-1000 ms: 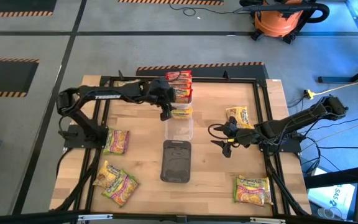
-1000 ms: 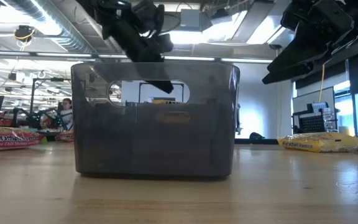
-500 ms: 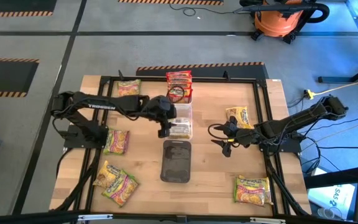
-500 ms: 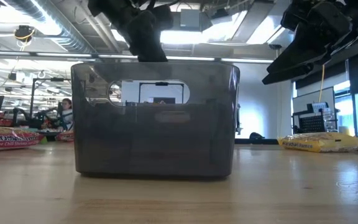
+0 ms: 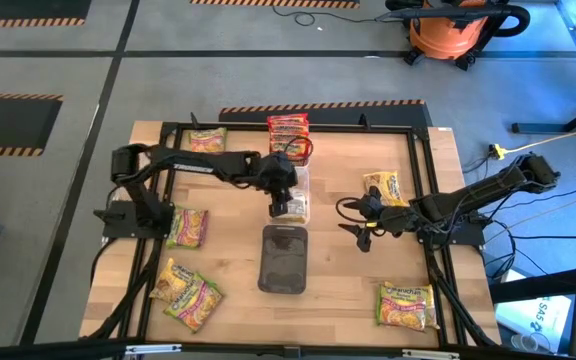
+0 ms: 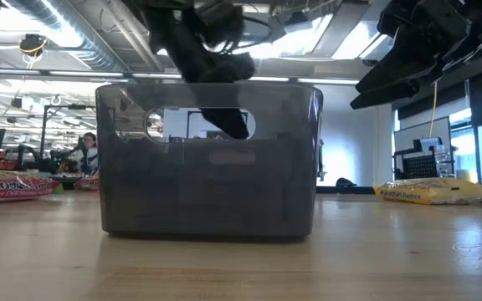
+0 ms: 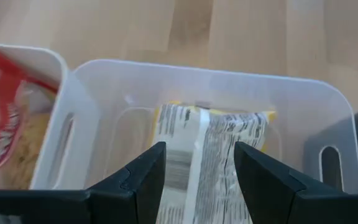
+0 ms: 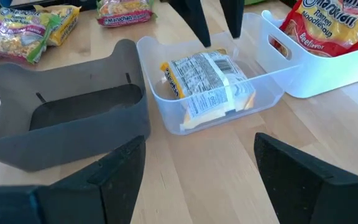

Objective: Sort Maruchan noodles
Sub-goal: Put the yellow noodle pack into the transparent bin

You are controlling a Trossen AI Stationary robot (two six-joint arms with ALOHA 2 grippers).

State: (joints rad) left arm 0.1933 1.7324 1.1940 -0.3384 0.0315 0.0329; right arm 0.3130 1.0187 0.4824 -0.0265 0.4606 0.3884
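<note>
High view: the clear tray (image 5: 290, 200) sits mid-table, between the white tray (image 5: 290, 150) on its far side and the dark tray (image 5: 284, 258) on its near side, the three in one row. Left gripper (image 5: 280, 208) hangs over the clear tray with its fingers spread and nothing between them; the left wrist view shows a yellow packet (image 7: 210, 158) lying back-side up on the clear tray's floor, below the parted fingers (image 7: 143, 180). Red-orange packets (image 5: 288, 133) are piled in the white tray just beyond the clear tray. Right gripper (image 5: 359, 226) waits to the right of the clear tray, above the tabletop, fingers apart and empty, and its wrist view shows the same yellow packet in the clear tray. A yellow packet (image 5: 384, 187) lies just beyond the right gripper, farther right of the clear tray. Another yellow packet (image 5: 407, 304) lies well to the clear tray's near right. Green-and-pink packets (image 5: 186, 227) lie to the clear tray's left, with one more (image 5: 206, 140) at its far left and a small cluster (image 5: 186, 292) at its near left.
</note>
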